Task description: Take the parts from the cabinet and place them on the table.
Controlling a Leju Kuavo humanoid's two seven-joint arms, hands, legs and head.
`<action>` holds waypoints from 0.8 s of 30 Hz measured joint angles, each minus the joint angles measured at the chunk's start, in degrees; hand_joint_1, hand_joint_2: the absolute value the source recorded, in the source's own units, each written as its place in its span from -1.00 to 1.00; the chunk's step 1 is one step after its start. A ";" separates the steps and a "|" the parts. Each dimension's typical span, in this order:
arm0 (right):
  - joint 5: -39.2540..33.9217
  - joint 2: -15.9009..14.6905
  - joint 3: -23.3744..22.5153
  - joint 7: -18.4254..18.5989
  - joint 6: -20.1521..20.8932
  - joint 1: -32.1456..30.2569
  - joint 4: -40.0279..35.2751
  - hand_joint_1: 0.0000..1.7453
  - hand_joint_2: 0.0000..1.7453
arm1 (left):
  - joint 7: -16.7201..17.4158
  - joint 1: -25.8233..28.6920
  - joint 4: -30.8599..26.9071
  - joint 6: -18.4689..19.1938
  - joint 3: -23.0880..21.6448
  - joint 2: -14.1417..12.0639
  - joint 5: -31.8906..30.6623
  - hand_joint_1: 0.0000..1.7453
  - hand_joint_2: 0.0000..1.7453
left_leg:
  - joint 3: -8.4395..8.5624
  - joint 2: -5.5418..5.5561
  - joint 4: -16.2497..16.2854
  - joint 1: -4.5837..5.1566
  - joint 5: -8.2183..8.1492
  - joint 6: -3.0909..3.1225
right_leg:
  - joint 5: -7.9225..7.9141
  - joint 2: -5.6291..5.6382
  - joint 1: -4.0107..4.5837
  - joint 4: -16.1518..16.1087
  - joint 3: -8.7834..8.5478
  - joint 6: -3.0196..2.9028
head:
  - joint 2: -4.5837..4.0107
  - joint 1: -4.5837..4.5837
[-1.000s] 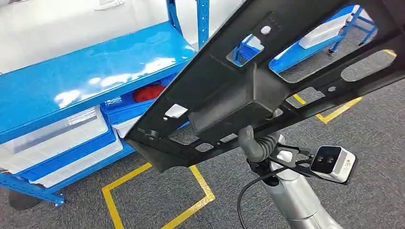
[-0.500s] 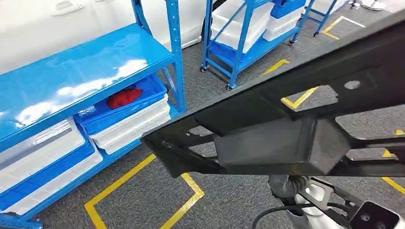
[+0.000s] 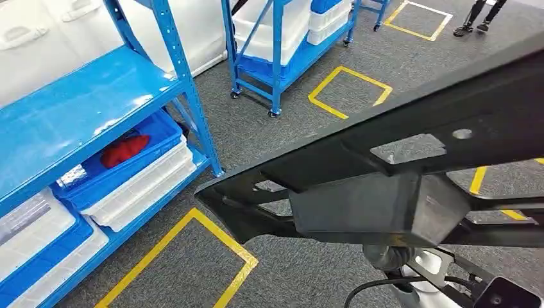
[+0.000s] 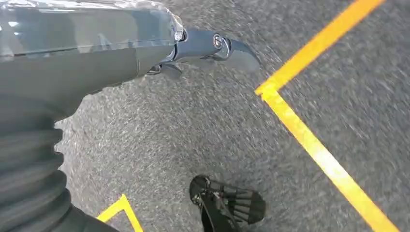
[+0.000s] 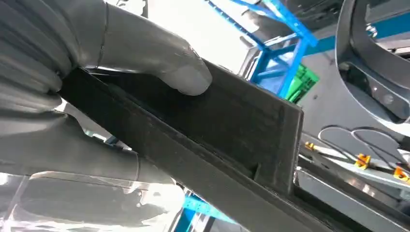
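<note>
At the right hand [image 5: 82, 92], clamping firmly on one edge of the black part [image 3: 385, 192], pressing a thick thumb over its flat face and wrapping the rest underneath. Carrying it high and tilted, off the shelves of the blue cabinet [image 3: 96, 96] and not yet on any table. Gripping at one spot beneath the boxy middle, judging by the head view, and so leaving long reaches of frame hanging out to either side. Risking a slow twist in the grasp, with all that overhang levering against thumb and fingers at every step, possibly sliding or pivoting loose.

Hanging low at the left hand [image 4: 96, 63], holding nothing, stretching dark fingers [image 4: 212, 46] loosely above the grey carpet [image 4: 193, 130]. Offering no second support there in case of slipping.

Blocking much of the downward view with the part itself, and so hiding whatever floor and obstacles are lying directly ahead. Standing near the cabinet, risking a clip of the part's near tip against the upright post [image 3: 192, 109] during any turn. Risking, further out, a brush against the wheeled rack [image 3: 276, 58], or against the person's feet [image 3: 475, 19] at the far edge. Calling, most likely, for a slow turn, a wide swing and a steady grip all the way to the table.
</note>
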State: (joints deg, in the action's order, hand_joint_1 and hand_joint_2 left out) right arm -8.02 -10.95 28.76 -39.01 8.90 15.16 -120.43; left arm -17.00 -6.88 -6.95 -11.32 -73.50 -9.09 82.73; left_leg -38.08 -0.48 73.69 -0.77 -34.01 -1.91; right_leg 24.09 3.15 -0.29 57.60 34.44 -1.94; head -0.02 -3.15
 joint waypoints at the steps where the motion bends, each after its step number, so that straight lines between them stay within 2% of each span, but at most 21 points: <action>1: 0.00 0.02 0.00 0.00 0.00 0.00 0.02 0.90 1.00 | -0.04 -0.04 0.00 0.00 -0.02 0.02 0.00 -1.00 1.00 | 2.07 0.13 -4.78 -0.02 3.01 0.13 | 0.02 0.85 -0.02 0.12 -0.04 0.05 | 0.00 0.00; 2: 0.00 0.02 0.00 0.00 0.00 0.01 0.02 0.90 1.00 | -0.09 -0.08 0.00 0.00 -0.04 0.02 0.00 -1.00 1.00 | 4.63 1.02 -10.45 -0.11 5.98 0.26 | 0.07 1.60 -0.05 0.31 -0.09 0.23 | 0.00 0.00; 3: 0.02 0.02 0.00 0.00 0.00 0.00 0.02 0.90 1.00 | -0.13 -0.04 0.00 0.00 -0.09 0.02 0.00 -1.00 1.00 | 6.52 3.58 -15.08 -0.33 7.47 0.50 | 0.16 2.21 -0.12 0.52 0.05 0.44 | 0.00 0.00; 4: 0.17 0.02 0.06 0.00 0.09 0.15 0.11 0.90 1.00 | -0.26 -0.07 0.00 0.17 -0.17 0.06 0.00 -1.00 1.00 | 6.92 4.79 -16.12 -0.36 6.70 0.67 | 0.13 2.82 0.20 0.94 0.40 0.86 | 0.00 0.02; 7: -0.13 0.02 0.59 0.00 1.07 0.57 1.13 0.90 1.00 | -0.61 -0.22 -0.02 0.83 -0.37 0.39 0.00 -1.00 1.00 | 6.84 3.22 -15.89 0.12 7.00 1.54 | -0.59 4.68 -0.40 0.38 0.90 2.06 | 0.00 0.02; 8: -0.57 0.04 0.66 0.00 1.97 1.06 1.82 0.90 1.00 | -0.74 -0.45 -0.02 1.05 -0.37 0.74 0.00 -1.00 1.00 | 6.98 2.53 -16.47 -0.33 7.44 2.13 | -0.71 5.31 -0.12 0.43 1.01 2.59 | 0.00 0.00; 9: -0.74 0.26 0.74 0.02 2.89 1.50 2.78 0.90 1.00 | -0.81 -0.71 -0.02 1.27 -0.35 1.07 0.02 -1.00 1.00 | 7.12 1.63 -16.79 -0.32 7.77 2.53 | -0.06 3.05 -0.18 1.28 1.36 2.57 | 0.00 0.00; 10: -0.65 0.70 0.90 0.00 3.72 2.41 3.92 0.90 1.00 | -0.85 -0.67 -0.02 1.38 -0.35 1.31 0.04 -1.00 1.00 | 7.07 1.12 -16.88 -0.29 7.87 2.88 | 1.78 0.06 0.10 3.70 2.65 2.63 | 0.00 0.04; 11: -0.07 1.74 1.31 0.00 4.56 3.14 5.54 0.90 1.00 | -0.83 -0.41 -0.02 1.66 -0.35 1.64 0.11 -1.00 1.00 | 6.98 0.34 -16.88 -0.13 7.90 3.03 | 4.19 -1.53 0.05 8.11 4.81 2.81 | 0.00 0.02; 12: 0.64 2.69 1.71 0.02 5.18 3.35 6.96 0.90 1.00 | -0.65 -0.09 -0.02 1.79 -0.35 2.19 0.13 -1.00 1.00 | 6.92 -0.53 -16.87 -0.01 7.88 3.07 | 6.35 -2.33 -0.08 13.11 7.19 2.92 | 0.00 0.02; 13: 1.42 3.59 2.10 0.07 5.73 3.36 8.27 0.90 1.00 | -0.39 0.08 -0.02 1.79 -0.35 2.38 0.13 -1.00 1.00 | 6.82 -1.31 -16.85 0.02 7.86 3.10 | 7.65 -2.64 -0.18 17.10 9.13 3.01 | 0.00 0.02; 14: 2.20 4.56 2.66 0.26 6.18 3.39 9.57 0.90 1.00 | -0.03 0.11 -0.02 1.81 -0.35 2.69 0.13 -1.00 1.00 | 6.76 -2.01 -16.83 0.04 7.85 3.10 | 7.73 -2.79 -0.33 18.93 10.01 3.07 | 0.00 0.02; 15: 2.73 5.23 3.11 0.55 6.67 3.54 10.43 0.90 1.00 | 0.35 0.04 -0.02 1.86 -0.35 3.08 0.11 -1.00 1.00 | 6.77 -2.66 -16.83 0.06 7.83 3.07 | 6.40 -2.91 -0.48 17.65 9.30 3.10 | 0.00 0.02; 16: 3.28 5.90 3.50 1.18 7.04 3.78 11.19 0.90 1.00 | 0.77 -0.05 -0.02 1.97 -0.35 3.43 0.11 -1.00 1.00 | 6.84 -3.29 -16.82 0.06 7.75 2.95 | 4.24 -3.15 -0.48 13.85 7.18 2.99 | 0.00 0.02; 17: 3.61 6.43 3.67 1.82 7.30 3.96 11.72 0.90 1.00 | 1.03 -0.12 -0.02 1.99 -0.37 3.70 0.11 -1.00 1.00 | 6.99 -3.79 -16.81 0.06 7.65 2.81 | 1.96 -3.90 -0.44 8.64 4.26 2.77 | 0.00 0.02; 18: 3.94 7.17 3.78 2.52 7.52 4.14 12.20 0.90 1.00 | 1.42 -0.16 -0.02 1.99 -0.42 3.96 0.07 -1.00 1.00 | 7.20 -4.28 -16.81 0.12 7.53 2.63 | 0.17 -5.87 -0.26 3.42 1.25 2.39 | 0.00 0.02; 19: 4.29 7.76 3.96 3.17 7.58 4.38 12.88 0.90 1.00 | 2.04 -0.14 -0.02 2.01 -0.53 4.15 0.02 -1.00 1.00 | 7.30 -4.79 -16.70 0.54 7.28 2.23 | 1.04 -8.54 0.53 0.44 -0.12 2.03 | 0.00 0.02; 20: 4.55 8.31 4.15 3.65 7.56 4.41 13.49 0.90 1.00 | 2.54 -0.10 -0.02 2.01 -0.72 4.33 -0.02 -1.00 1.00 | 7.27 -5.19 -16.67 0.64 7.19 1.92 | 0.70 -7.59 0.57 0.44 0.07 1.50 | 0.00 0.00; 21: 4.77 8.68 4.24 3.98 7.54 4.36 14.21 0.90 1.00 | 2.97 -0.09 -0.02 2.08 -1.05 4.37 -0.07 -1.00 1.00 | 7.36 -5.76 -16.68 0.64 7.06 1.54 | 0.75 -6.86 0.70 0.50 0.30 1.38 | 0.00 0.02; 23: 5.44 9.05 4.42 4.42 7.54 4.20 15.06 0.90 1.00 | 3.50 -0.37 -0.02 2.27 -1.47 4.66 -0.13 -1.00 1.00 | 7.64 -7.11 -16.83 0.64 6.97 0.94 | 0.57 -5.52 0.73 0.28 0.49 0.73 | 0.00 0.02; 24: 5.79 9.38 4.53 4.61 7.56 4.09 15.34 0.90 1.00 | 3.83 -0.50 -0.02 2.32 -1.60 4.72 -0.13 -1.00 1.00 | 7.52 -5.82 -16.25 0.25 6.31 0.47 | 0.20 -4.81 0.16 -0.21 0.10 0.32 | 0.00 0.02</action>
State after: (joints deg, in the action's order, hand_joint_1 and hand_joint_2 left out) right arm -2.23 -1.57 33.29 -34.40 16.46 19.25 -105.09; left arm -13.18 -7.38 -6.97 -9.00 -75.10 -4.37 82.60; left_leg -30.56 -6.30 57.44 -0.53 -27.70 -1.44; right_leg 24.29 -1.66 -0.13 57.39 34.54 -1.62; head -0.02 -3.13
